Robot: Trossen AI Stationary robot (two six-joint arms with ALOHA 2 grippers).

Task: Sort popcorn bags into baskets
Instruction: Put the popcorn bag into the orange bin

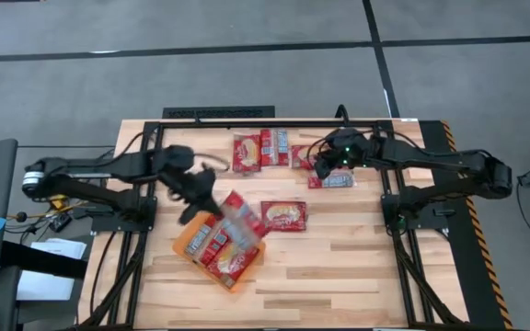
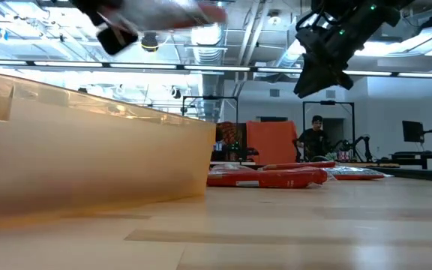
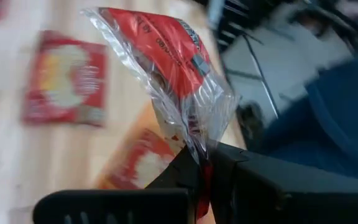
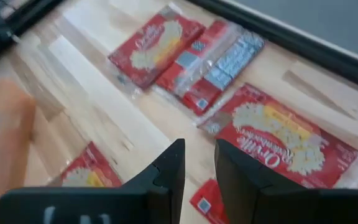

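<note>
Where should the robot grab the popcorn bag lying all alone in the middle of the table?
The lone popcorn bag lies flat on the wood, so come straight down from above and pinch a thin short edge. The right gripper is nearer; the left gripper already holds a bag over the orange bin.

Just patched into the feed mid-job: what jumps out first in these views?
The left claw is shut on a popcorn bag, holding it above the orange basket, which already contains packets. The right claw hangs slightly open over loose bags at the table's far edge, and one bag lies alone mid-table.
</note>
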